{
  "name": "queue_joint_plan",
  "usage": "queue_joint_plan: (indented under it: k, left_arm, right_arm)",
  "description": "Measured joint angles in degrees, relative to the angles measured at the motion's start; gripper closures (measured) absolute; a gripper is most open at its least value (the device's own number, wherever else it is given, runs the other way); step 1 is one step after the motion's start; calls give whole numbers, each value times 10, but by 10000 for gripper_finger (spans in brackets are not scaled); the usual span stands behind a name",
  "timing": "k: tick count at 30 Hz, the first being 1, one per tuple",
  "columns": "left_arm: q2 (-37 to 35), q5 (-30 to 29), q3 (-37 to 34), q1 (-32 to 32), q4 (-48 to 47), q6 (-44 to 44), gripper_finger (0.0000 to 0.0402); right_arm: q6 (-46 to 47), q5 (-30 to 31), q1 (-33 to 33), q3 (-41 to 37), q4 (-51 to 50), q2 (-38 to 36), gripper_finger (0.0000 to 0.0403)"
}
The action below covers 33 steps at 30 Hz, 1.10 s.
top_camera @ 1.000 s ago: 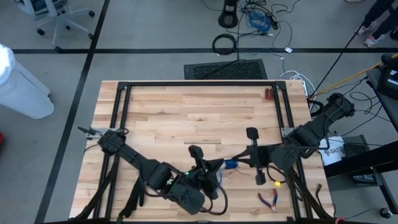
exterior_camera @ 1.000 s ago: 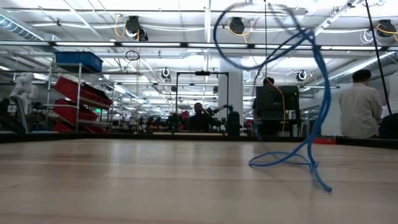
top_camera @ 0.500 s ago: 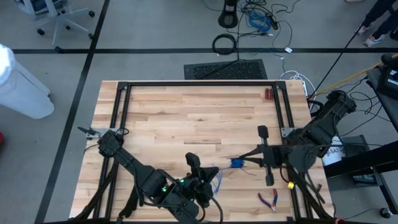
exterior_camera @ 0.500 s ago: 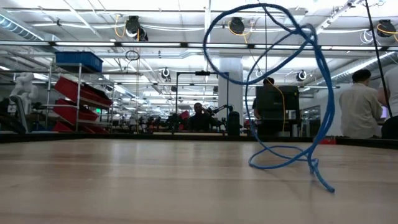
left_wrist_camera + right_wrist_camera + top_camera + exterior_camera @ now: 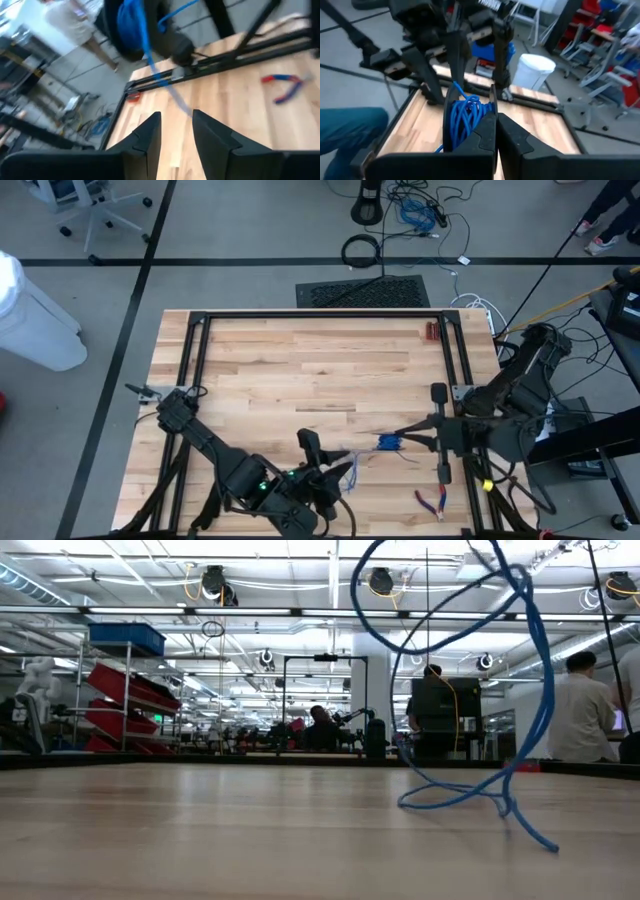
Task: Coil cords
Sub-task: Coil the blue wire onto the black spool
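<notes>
A: Near the front edge of the table [image 5: 300, 370], slightly right of centre, the blue cord [image 5: 388, 443] hangs bunched between the two arms. Right gripper [image 5: 402, 433] has its fingers pressed together on that bunch — the right wrist view shows the blue loops [image 5: 465, 117] gathered just ahead of the closed fingertips.

B: And the left gripper [image 5: 318, 458]?

A: Low at the front, left of the bunch. Its fingers [image 5: 145, 142] stand apart with a clear gap; a strand of cord [image 5: 170, 90] runs across beyond them, not touching either finger as far as I can tell.

B: Does any cord reach the table?

A: Yes — the low view shows a flat loop [image 5: 455, 798] lying on the wood, with taller loops rising out of the top of that view. Red-handled pliers [image 5: 433, 501] lie near the front right corner, apart from the cord.
</notes>
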Motion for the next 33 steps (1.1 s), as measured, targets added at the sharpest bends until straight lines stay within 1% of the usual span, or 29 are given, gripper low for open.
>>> queue_joint_plan:
  k: [1,4,6,10,12,14,18,20,23,24,26,28,31,33]
  left_arm:
    - [0,-15,-4,2,-2,-17,283]
    - [0,-69,-15,8,-41,-118,283]
    - [0,-73,-18,12,-66,-169,283]
    - [-1,-57,-43,8,-64,-206,283]
    - [1,-56,-51,4,-54,-210,283]
    - [1,-66,-63,1,-21,-205,283]
    - [1,-104,-91,-5,53,-143,283]
    - [1,-121,-109,-4,106,-120,283]
    - [3,-166,-135,0,165,-104,283]
    - [3,-170,-141,3,175,-110,283]
    - [3,-160,-149,11,186,-139,283]
    - [3,-131,-151,18,185,-151,279]
    - [3,-75,-151,24,186,-171,259]
    - [3,-59,-151,25,185,-184,240]
  right_arm:
    - [-7,9,4,0,8,0,403]
    - [-28,39,14,0,31,0,403]
    - [-44,69,22,0,48,0,403]
    - [-83,119,31,0,69,0,403]
    - [-103,131,31,0,83,0,403]
    - [-121,131,31,0,99,0,403]
    - [-154,131,31,0,129,0,403]
    - [-172,130,31,0,140,0,403]
    - [-185,129,31,0,142,0,403]
    - [-190,128,31,0,142,0,403]
    - [-196,128,31,0,141,0,403]
    - [-198,128,31,0,141,0,403]
    - [-202,128,31,0,141,0,403]
    - [-199,128,31,0,141,0,403]
